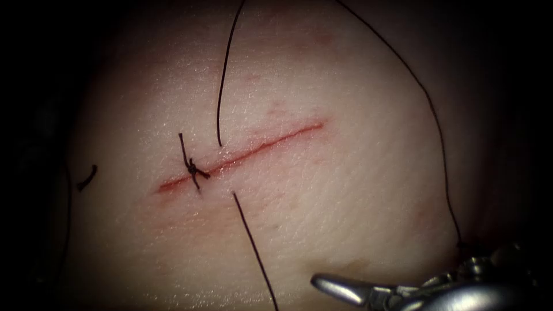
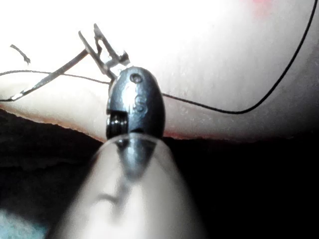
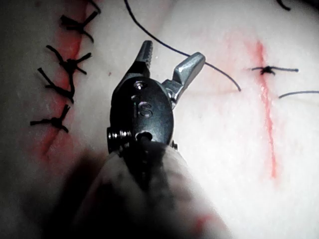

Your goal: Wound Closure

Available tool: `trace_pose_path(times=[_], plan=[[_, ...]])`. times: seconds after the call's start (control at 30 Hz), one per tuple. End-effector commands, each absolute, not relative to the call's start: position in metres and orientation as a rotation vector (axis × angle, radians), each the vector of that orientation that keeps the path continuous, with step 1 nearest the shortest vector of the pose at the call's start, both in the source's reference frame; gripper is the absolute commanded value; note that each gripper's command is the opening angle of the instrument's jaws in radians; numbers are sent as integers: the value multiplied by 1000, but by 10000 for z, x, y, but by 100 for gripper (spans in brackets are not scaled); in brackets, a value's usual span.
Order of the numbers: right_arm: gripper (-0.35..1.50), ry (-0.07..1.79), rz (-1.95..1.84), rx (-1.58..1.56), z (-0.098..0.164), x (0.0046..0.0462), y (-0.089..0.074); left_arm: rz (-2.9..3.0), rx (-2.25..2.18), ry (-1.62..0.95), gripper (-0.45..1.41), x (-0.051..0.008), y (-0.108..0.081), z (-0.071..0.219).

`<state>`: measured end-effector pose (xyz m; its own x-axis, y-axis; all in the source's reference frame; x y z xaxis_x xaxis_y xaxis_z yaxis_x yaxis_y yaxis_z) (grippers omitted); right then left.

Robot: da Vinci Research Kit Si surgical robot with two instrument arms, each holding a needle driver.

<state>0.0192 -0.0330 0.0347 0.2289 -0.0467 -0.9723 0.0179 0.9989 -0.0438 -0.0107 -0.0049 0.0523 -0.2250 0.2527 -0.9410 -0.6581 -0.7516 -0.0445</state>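
Note:
The tissue (image 1: 345, 190) bears a slanting red cut (image 1: 271, 144) with one tied knot (image 1: 193, 169) near its left end. To the right of the knot the thread (image 1: 222, 86) enters the tissue above the cut and comes out below it (image 1: 253, 253). A long loop of thread (image 1: 438, 132) arcs down to my right tool (image 1: 345, 288) at the lower right. That tool (image 3: 169, 57) stands open and holds nothing; thread passes behind it. My left tool (image 2: 102, 47) grips the curved needle (image 2: 50, 77) near one end, off the tissue's edge, not in the tissue.
A short cut end of thread (image 1: 86, 177) lies at the far left. The right wrist view shows an older closed cut with several knots (image 3: 65, 64) beside the current cut (image 3: 266, 114). Thread (image 2: 224, 107) trails across the tissue behind the left tool.

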Motion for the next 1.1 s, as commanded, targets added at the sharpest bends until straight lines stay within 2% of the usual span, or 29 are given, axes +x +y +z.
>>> trace_pose_path(times=[0.03, 0.33, 0.43, 1.1], plan=[[118, 1331, -44, -57, 368, 197, -326, 2016, -1449, 488, -45, -116, -57, 530], [123, 1289, -29, -148, 447, 227, -311, 2018, -1451, 482, -45, -119, -54, 529], [118, 1295, -56, -155, 474, 247, -315, 2016, -1451, 474, -45, -120, -48, 529], [77, 1341, -74, -160, 504, 297, -306, 2008, -1472, 454, -45, -142, -23, 540]])
